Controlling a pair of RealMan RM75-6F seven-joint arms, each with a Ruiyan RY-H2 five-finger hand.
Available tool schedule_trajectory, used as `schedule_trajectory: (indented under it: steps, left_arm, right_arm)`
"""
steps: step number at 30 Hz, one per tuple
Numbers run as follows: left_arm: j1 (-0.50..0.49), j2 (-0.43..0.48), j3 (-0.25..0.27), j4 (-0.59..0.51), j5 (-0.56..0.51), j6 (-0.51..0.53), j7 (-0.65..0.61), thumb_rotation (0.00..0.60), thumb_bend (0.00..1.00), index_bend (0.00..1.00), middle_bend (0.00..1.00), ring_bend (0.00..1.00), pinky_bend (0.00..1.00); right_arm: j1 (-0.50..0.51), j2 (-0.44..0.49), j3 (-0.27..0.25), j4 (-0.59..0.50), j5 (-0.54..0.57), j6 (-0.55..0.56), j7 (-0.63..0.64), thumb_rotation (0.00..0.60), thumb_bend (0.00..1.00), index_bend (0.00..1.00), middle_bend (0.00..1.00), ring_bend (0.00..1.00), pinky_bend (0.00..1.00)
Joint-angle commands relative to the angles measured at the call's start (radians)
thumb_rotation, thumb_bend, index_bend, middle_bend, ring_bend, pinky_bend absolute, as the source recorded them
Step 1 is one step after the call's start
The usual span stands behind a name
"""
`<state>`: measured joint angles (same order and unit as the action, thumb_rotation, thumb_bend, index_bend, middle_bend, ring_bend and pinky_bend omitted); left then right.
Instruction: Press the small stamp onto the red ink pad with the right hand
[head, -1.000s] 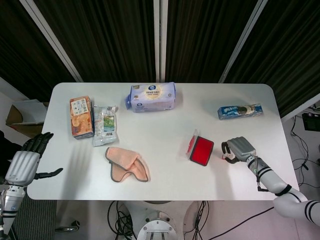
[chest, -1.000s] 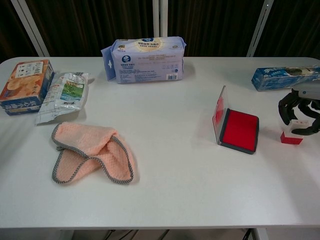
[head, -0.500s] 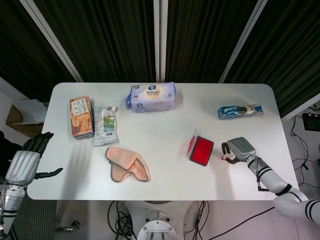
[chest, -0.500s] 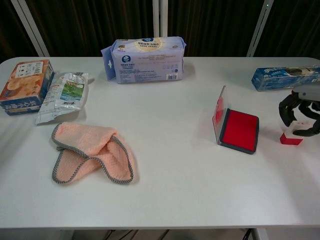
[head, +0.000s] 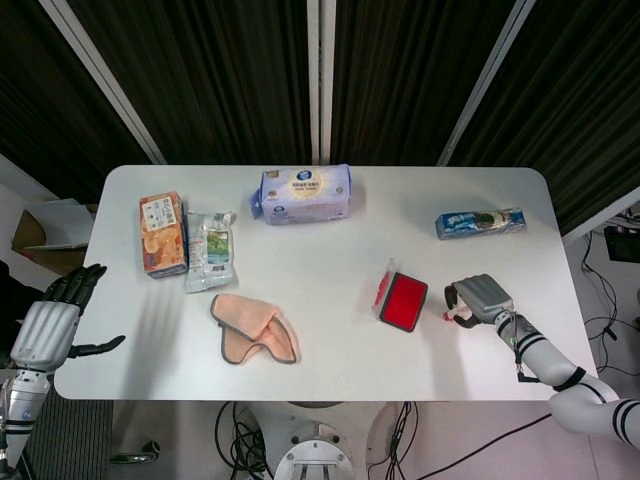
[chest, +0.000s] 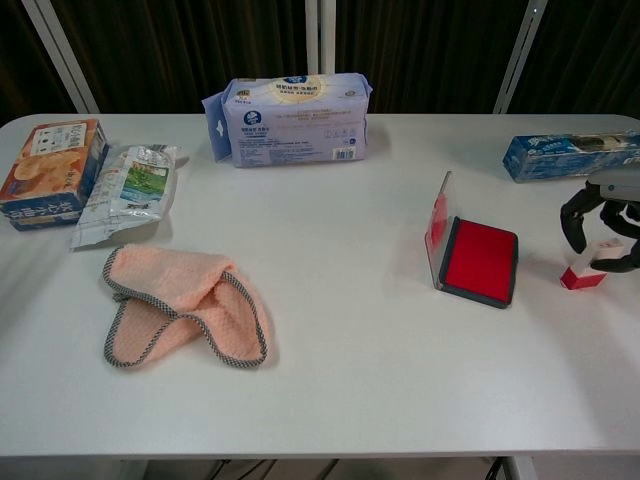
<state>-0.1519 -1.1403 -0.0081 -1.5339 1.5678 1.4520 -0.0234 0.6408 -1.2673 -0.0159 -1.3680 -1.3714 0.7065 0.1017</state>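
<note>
Head view: the right hand (head: 478, 300) at lower right curls over the small stamp (head: 446, 316), just right of the open red ink pad (head: 404, 301), barely shifted.

Chest view: fingers now pinch the stamp, tilting it off its base; the hand hasn't risen.

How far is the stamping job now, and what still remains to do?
Done: the ink pad lies open, its clear lid standing up. In hand: the right hand has its fingers around the small stamp, which looks tilted, its red base at the table beside the pad. Left: let go of the stamp and draw the hand back. The left hand waits off the table.
</note>
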Motion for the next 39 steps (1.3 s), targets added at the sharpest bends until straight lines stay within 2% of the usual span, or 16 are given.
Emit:
schedule_trajectory:
  steps: [1,26,39]
  left_arm:
    - [0.0,0.0,0.0,0.0,0.0,0.0,-0.001,0.405,0.03,0.01,0.08,0.08,0.17]
    - [-0.001,0.003,0.0,-0.002,0.001,-0.002,-0.002,0.405,0.03,0.01,0.08,0.08,0.17]
    - [-0.001,0.005,0.001,-0.004,0.005,0.001,-0.005,0.407,0.03,0.01,0.07,0.08,0.17]
  right_arm:
    - [0.001,0.003,-0.001,-0.004,-0.001,-0.003,-0.003,0.6,0.38,0.51,0.41,0.76,0.99]
    - [-0.004,0.032,-0.004,-0.032,-0.014,0.009,-0.011,0.6,0.37,0.34,0.37,0.78,0.99]
    - [-0.016,0.056,-0.012,-0.07,-0.033,0.032,-0.02,0.6,0.37,0.31,0.38,0.78,0.99]
